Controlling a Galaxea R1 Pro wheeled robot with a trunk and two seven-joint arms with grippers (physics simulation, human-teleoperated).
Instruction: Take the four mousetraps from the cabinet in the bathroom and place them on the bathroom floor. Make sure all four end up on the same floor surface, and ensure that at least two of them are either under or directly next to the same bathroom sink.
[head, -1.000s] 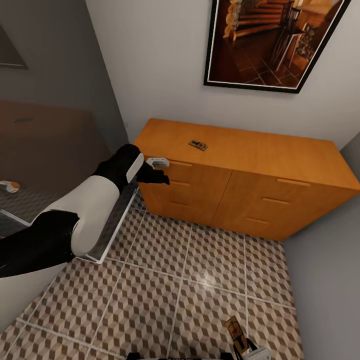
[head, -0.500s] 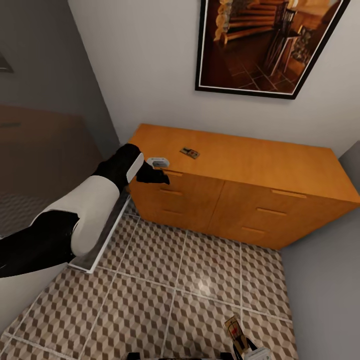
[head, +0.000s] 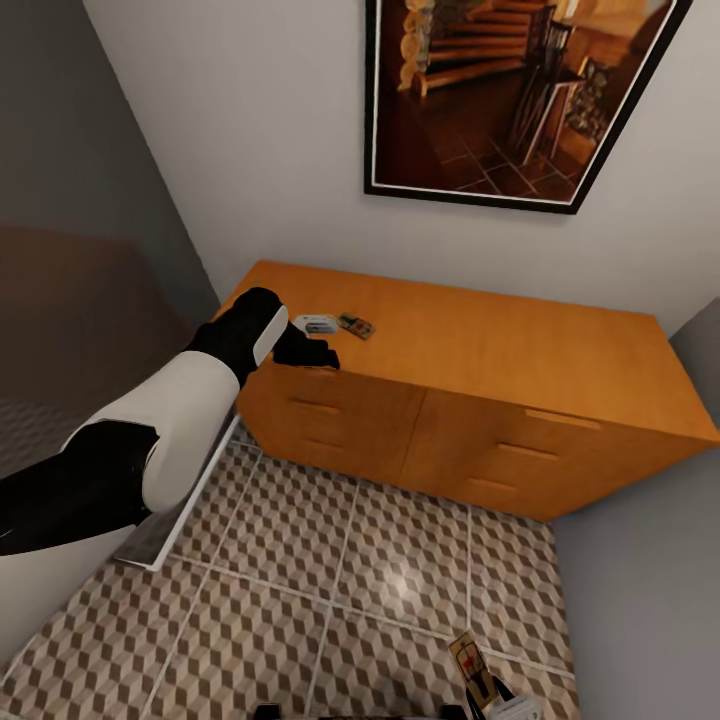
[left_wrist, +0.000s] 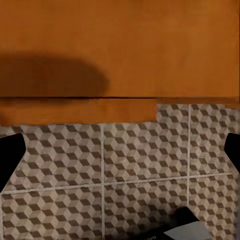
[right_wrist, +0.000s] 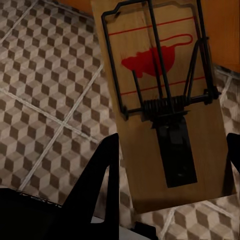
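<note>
Two mousetraps showed at this moment. One mousetrap (head: 356, 325) lay flat on the top of the cabinet (head: 500, 350), near its left end and apart from the front edge. The other mousetrap (right_wrist: 162, 100) was gripped by the right hand (right_wrist: 172, 165): in the right wrist view its wooden board, printed with a red mouse shape and carrying dark wire parts, sat between the two dark fingers (right_wrist: 102, 175), which pressed its sides. In the head view this held trap (head: 470, 668) appeared at the bottom edge, above the bathroom floor (head: 380, 570), with the right hand (head: 490, 700) just below it.

The left arm reached forward to the cabinet's left front corner. The left hand (head: 315, 340) hovered at the front edge of the cabinet top, just beside the lying mousetrap, with a small white part next to the trap. In the left wrist view the dark fingertips (left_wrist: 10, 155) stood at the two sides of the frame, wide apart with nothing between them, so the left hand was open. That view looked onto orange-brown wood (left_wrist: 120, 50) and the cube-patterned tiles (left_wrist: 125, 165).

A framed picture (head: 510, 95) hung on the white wall above the cabinet.
</note>
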